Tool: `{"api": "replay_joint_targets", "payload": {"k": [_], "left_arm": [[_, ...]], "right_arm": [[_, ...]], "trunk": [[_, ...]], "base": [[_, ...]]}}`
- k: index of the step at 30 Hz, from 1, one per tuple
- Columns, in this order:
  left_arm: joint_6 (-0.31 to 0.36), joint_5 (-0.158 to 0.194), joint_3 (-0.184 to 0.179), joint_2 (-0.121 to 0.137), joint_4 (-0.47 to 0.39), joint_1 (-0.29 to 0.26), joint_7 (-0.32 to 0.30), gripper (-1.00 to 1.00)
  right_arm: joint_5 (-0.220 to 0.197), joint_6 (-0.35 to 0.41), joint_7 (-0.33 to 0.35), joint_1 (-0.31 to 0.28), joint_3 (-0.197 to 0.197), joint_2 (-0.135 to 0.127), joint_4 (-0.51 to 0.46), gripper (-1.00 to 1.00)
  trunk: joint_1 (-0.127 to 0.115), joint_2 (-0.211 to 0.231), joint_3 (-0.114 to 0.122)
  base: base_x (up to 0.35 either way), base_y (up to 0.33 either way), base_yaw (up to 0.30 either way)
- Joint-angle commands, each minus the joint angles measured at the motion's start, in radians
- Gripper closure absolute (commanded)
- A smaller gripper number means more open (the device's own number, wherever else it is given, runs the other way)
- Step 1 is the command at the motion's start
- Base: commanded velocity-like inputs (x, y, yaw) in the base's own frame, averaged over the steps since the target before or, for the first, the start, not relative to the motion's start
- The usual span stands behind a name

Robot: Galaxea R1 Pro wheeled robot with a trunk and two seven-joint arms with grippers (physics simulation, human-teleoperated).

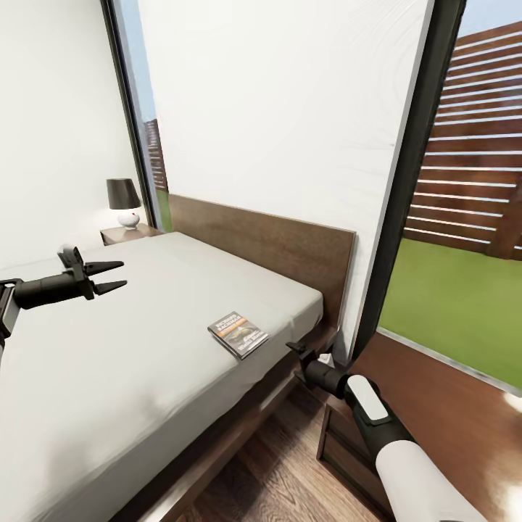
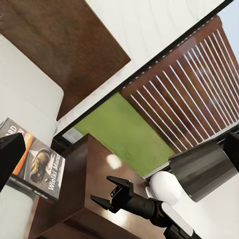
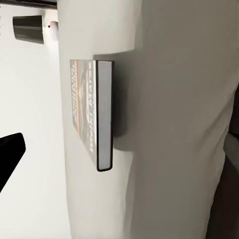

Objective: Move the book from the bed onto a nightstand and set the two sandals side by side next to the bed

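The book (image 1: 238, 334) lies flat on the bed's light-grey mattress (image 1: 145, 348), close to the side edge and not far from the dark wooden headboard (image 1: 275, 243). My right gripper (image 1: 296, 349) is open, low beside the mattress edge and just right of the book, not touching it. In the left wrist view the right gripper (image 2: 105, 191) hangs over a nightstand (image 2: 84, 184) with its jaws apart. The right wrist view has the book (image 3: 92, 114) edge-on. My left gripper (image 1: 109, 276) is open and empty, hovering above the mattress at the left. The sandals are out of view.
A second nightstand (image 1: 123, 233) with a dark-shaded lamp (image 1: 125, 201) stands at the bed's far side. The near nightstand (image 1: 348, 442) sits under my right arm. A white wall rises behind the headboard. Wood-plank floor (image 1: 290, 471) runs along the bed.
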Motion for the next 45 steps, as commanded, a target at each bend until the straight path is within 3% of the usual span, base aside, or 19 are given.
{"api": "replay_joint_targets", "payload": {"k": [1, 45], "left_arm": [[0.010, -0.011, 0.004, -0.001, 0.000, -0.001, -0.008, -1.00], [0.017, -0.011, 0.004, 0.004, 0.002, -0.001, -0.008, -1.00]], "right_arm": [[0.003, 0.007, 0.003, -0.001, -0.006, 0.001, 0.000, -1.00], [0.002, 0.012, 0.008, -0.001, 0.002, 0.002, -0.008, -1.00]], "trunk": [[0.000, 0.000, -0.001], [0.000, 0.000, -0.001]], "base": [[0.000, 0.000, 0.000], [0.015, 0.010, 0.000]]}}
